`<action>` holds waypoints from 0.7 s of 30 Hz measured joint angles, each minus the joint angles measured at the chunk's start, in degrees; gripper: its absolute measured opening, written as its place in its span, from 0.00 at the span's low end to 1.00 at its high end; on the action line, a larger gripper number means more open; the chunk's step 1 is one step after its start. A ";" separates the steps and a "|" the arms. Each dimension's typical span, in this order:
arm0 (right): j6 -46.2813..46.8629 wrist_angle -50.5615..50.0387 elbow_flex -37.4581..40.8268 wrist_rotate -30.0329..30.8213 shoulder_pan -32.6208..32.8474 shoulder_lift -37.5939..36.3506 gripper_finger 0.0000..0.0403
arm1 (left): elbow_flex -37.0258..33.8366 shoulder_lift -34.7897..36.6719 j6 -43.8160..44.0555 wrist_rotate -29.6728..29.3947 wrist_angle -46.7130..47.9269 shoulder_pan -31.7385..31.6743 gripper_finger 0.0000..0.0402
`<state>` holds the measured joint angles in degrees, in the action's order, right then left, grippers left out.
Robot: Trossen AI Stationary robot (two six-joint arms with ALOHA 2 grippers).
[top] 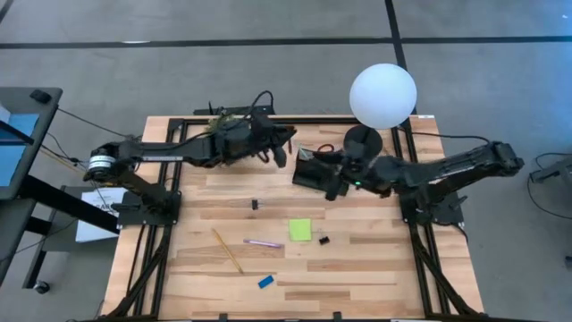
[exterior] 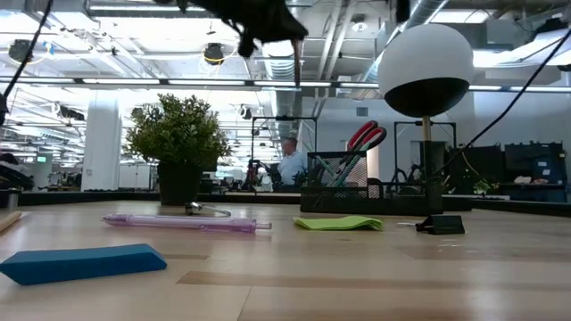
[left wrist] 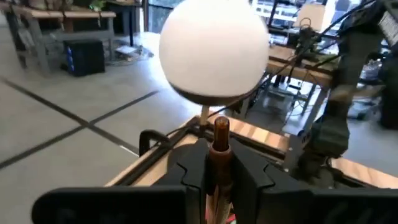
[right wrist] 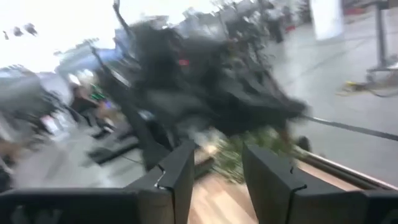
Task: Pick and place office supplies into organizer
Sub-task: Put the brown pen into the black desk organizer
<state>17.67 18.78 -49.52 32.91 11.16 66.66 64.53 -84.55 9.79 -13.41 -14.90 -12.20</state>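
My left gripper (top: 282,154) is high above the table's far middle, just left of the organizer (top: 310,168), and is shut on a brown pen (left wrist: 220,140). In the low view that pen (exterior: 295,64) points down from the gripper (exterior: 260,22). My right gripper (right wrist: 216,171) is open and hovers at the organizer's right near corner (top: 332,186). The black organizer (exterior: 357,192) stands on the table with the red-handled scissors (exterior: 366,135) upright in it. Lying flat on the table are the yellow pencil (top: 226,250), pink pen (top: 264,242), green sticky pad (top: 300,230), blue eraser (top: 265,282) and two black clips (top: 323,240). My left gripper pinches the brown pen between its two fingers (left wrist: 186,171). The pen stands upright across the fingers, and its brown end (left wrist: 221,127) sticks up above them. The pen is lifted clear of the table.
The lamp with its white globe (top: 382,96) and round black base (top: 362,141) stands right beside the organizer on its far right. A green potted plant (exterior: 178,143) stands at the far left edge under my left arm. Bare wood lies left of the pencil.
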 joint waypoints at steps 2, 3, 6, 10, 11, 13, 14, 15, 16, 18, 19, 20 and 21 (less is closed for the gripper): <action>-0.10 0.11 -0.02 0.00 1.44 -2.61 0.29 | 0.09 -3.97 0.46 5.17 -6.42 -2.00 0.07; -0.13 0.09 -0.02 0.00 2.16 -3.81 0.29 | 0.09 -6.13 0.82 7.59 -9.01 -2.74 0.07; -0.44 -0.57 -0.02 0.01 4.11 -6.80 0.27 | 0.14 -13.48 2.69 10.38 -16.36 -3.83 0.07; -1.74 -1.22 -0.02 0.04 6.76 -8.80 0.26 | 1.26 -18.99 2.82 7.31 -18.85 -4.02 0.07; -2.34 -2.03 -0.02 0.04 7.39 -9.06 0.26 | 1.36 -19.59 1.80 6.58 -19.05 -3.97 0.07; -3.14 -3.46 -0.02 0.19 8.49 -9.13 0.25 | 1.38 -20.65 0.42 6.45 -19.06 -3.94 0.07; -3.20 -4.41 -0.02 0.26 8.87 -9.10 0.25 | 1.38 -21.18 -0.32 6.45 -18.82 -3.92 0.07; -3.19 -5.15 -0.02 0.35 9.18 -9.02 0.25 | 1.38 -21.70 -1.20 6.45 -18.55 -3.92 0.07; -3.19 -5.62 -0.02 0.40 9.31 -9.01 0.25 | 1.38 -22.15 -1.93 6.42 -18.09 -3.92 0.07; -3.18 -5.66 -0.02 0.48 9.12 -8.52 0.25 | 1.40 -23.45 -2.75 6.12 -17.76 -3.92 0.07; -3.19 -5.82 -0.02 0.49 8.92 -8.22 0.25 | 1.38 -24.00 -2.72 6.04 -16.57 -3.92 0.08; -3.17 -6.08 0.00 0.46 8.72 -7.91 0.25 | 1.37 -24.88 -2.57 5.75 -16.08 -3.92 0.09; -3.15 -6.10 0.00 0.48 8.50 -7.60 0.25 | 1.38 -25.67 -2.55 5.38 -15.29 -3.92 0.11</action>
<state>14.52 12.68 -49.52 33.39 19.66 59.06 65.91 -110.22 7.24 -8.03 -30.19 -16.12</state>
